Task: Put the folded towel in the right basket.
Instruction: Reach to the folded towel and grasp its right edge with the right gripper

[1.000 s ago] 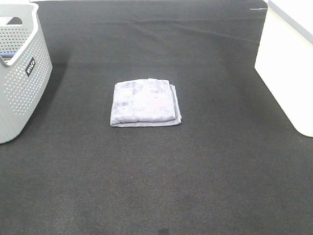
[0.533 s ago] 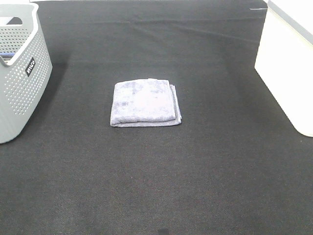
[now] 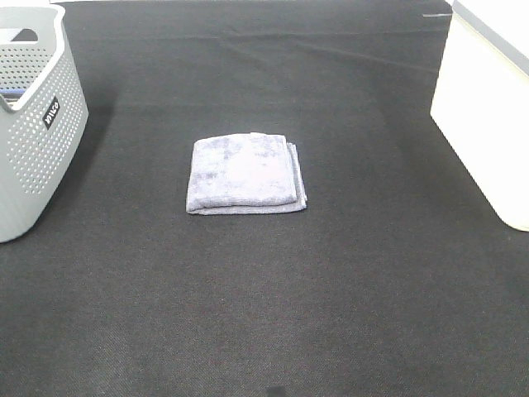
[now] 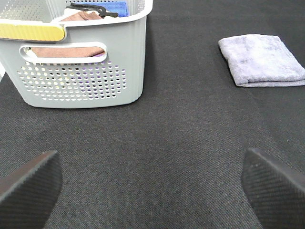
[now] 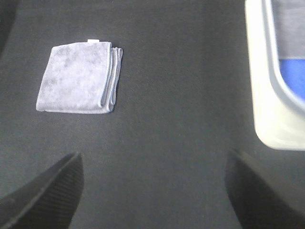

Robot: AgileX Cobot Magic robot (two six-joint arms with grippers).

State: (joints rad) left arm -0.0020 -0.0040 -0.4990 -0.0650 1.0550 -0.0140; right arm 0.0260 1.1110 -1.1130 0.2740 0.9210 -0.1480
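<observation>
- We are seeing the towel lying folded and flat on the black mat, about the middle, between the two baskets and touching neither.
- The white right basket is standing at the right edge, well apart from the towel.
- The grey left basket is sitting at the left edge, holding brown and blue cloth.
- The left gripper is hanging wide open over bare mat near the left basket, gripping nothing.
- The right gripper is likewise gaping wide and empty, with the towel and right basket ahead of it.
- We are making out something blue and grey inside the right basket, possibly cloth; the wrist view is too blurred to say.
</observation>
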